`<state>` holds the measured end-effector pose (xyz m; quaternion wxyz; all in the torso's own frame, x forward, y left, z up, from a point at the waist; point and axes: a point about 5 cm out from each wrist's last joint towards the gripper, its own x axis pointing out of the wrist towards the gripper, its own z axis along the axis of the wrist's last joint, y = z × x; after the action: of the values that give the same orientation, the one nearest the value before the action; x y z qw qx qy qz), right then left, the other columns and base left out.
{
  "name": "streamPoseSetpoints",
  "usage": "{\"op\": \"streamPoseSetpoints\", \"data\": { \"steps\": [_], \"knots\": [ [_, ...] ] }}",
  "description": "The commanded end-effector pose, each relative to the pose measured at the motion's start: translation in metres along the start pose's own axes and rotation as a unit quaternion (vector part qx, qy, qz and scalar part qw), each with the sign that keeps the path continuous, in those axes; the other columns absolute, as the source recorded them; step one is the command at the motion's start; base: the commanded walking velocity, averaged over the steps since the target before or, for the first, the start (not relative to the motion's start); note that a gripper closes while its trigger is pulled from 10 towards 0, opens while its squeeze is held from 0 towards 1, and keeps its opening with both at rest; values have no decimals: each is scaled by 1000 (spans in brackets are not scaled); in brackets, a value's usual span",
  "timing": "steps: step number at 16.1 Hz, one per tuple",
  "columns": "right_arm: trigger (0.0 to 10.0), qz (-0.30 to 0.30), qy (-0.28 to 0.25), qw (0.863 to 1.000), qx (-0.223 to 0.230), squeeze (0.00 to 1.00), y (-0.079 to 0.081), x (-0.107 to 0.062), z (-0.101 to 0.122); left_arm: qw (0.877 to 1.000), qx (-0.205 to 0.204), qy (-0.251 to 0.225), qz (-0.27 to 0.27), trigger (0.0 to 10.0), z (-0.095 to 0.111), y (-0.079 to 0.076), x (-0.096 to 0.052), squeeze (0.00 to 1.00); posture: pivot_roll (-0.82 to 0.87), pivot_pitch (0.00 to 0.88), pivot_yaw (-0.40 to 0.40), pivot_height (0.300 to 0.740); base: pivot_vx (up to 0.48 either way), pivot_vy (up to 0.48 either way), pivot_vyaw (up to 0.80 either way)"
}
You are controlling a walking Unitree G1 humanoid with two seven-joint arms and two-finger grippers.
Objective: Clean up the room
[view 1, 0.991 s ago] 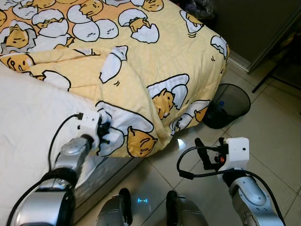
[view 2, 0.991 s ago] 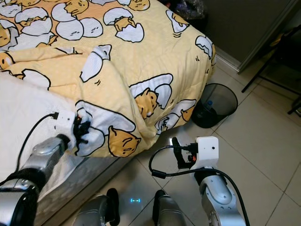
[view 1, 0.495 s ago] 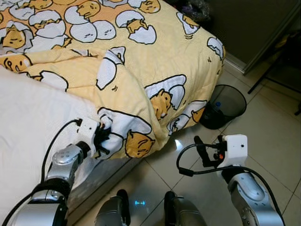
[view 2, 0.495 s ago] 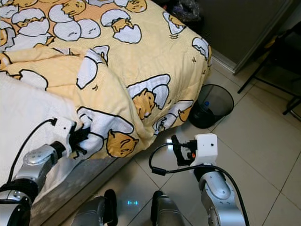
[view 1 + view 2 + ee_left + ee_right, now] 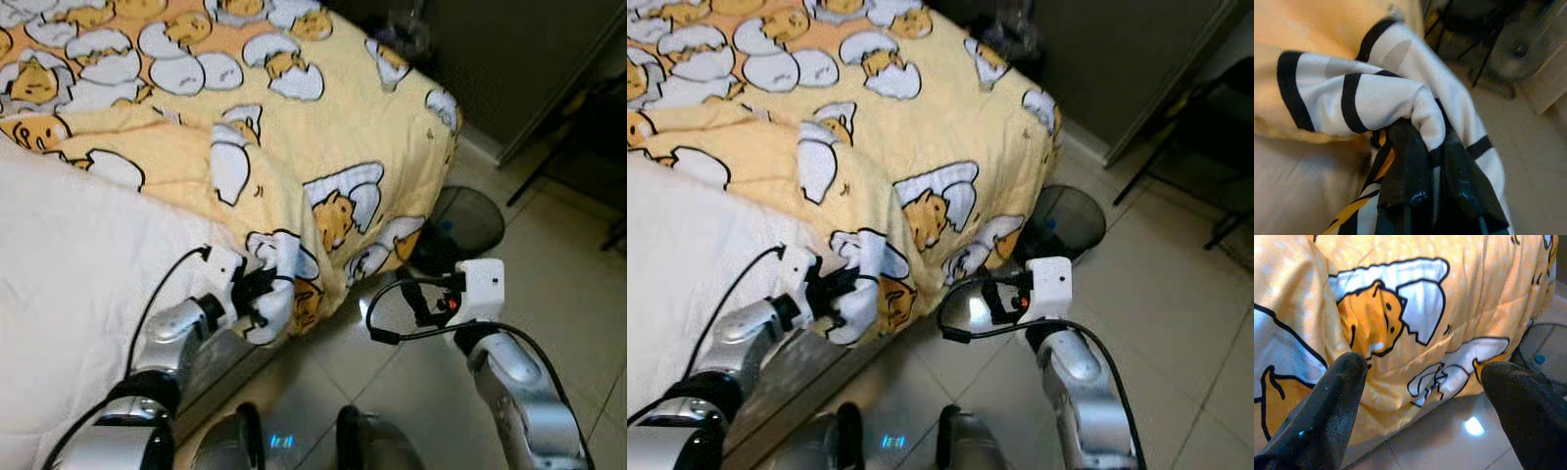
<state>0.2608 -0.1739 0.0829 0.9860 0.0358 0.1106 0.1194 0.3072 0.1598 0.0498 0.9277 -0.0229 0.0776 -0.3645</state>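
Note:
A yellow blanket (image 5: 333, 127) printed with egg cartoons covers the bed and hangs over its foot end. My left gripper (image 5: 261, 292) is shut on the blanket's lower corner at the bed's edge. In the left wrist view its black fingers (image 5: 1405, 181) pinch a bunched white and black fold of the blanket (image 5: 1376, 93). My right gripper (image 5: 416, 297) hovers open above the floor tiles, just right of the hanging blanket edge. In the right wrist view its fingers (image 5: 1337, 391) stand wide apart, facing the blanket (image 5: 1415, 293), with nothing between them.
Bare white mattress (image 5: 69, 264) lies left of the blanket. A black mesh bin (image 5: 462, 220) stands on the tiled floor (image 5: 578, 284) by the bed's foot corner. A dark cabinet front (image 5: 490, 59) and thin black stand legs (image 5: 549, 147) are at the back right.
My left gripper has drawn the blanket corner to the right along the bed edge, bunching a new fold. The camera has shifted slightly and is blurred. The right gripper has hardly moved.

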Motion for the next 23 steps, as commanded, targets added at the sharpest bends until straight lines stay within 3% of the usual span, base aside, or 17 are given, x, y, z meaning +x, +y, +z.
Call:
{"op": "streamPoseSetpoints", "data": {
  "steps": [1, 5, 7, 11, 17, 19, 23],
  "knots": [
    [10000, -10, -9, 1000, 2, 0, -11, 0, 4, 999, -1, -22, -23, 0, 6, -6, 6, 0, -121, 62, -75, 740, 0, 0, 0],
    [10000, -19, -15, 1000, -3, 0, -25, 9, 6, 997, -22, -55, -52, 0, 5, -23, 13, 0, -95, 10, -78, 740, 0, 0, 0],
    [10000, -21, -16, 1000, -4, 0, -31, 14, 5, 993, -38, -76, -87, 0, 6, -47, 27, 0, -83, 0, -82, 740, 0, 0, 0],
    [10000, -23, -24, 999, -7, 0, -34, 21, 9, 985, -57, -96, -131, 0, 7, -78, 40, 0, -69, 0, -87, 740, 0, 0, 0],
    [10000, -21, -26, 999, -7, 0, -36, 22, 6, 985, -75, -82, -131, 0, -3, -87, 34, 0, -65, 0, -82, 740, 0, 0, 0],
    [10000, -22, -27, 999, -4, 0, -36, 21, 4, 988, -63, -68, -120, 0, -7, -88, 32, 0, -65, 0, -73, 740, 0, 0, 0],
    [10000, -22, -28, 999, 1, 0, -32, 22, 0, 990, -60, -65, -112, 0, -4, -83, 29, 0, -60, 0, -68, 740, 0, 0, 0]
  ]
}}
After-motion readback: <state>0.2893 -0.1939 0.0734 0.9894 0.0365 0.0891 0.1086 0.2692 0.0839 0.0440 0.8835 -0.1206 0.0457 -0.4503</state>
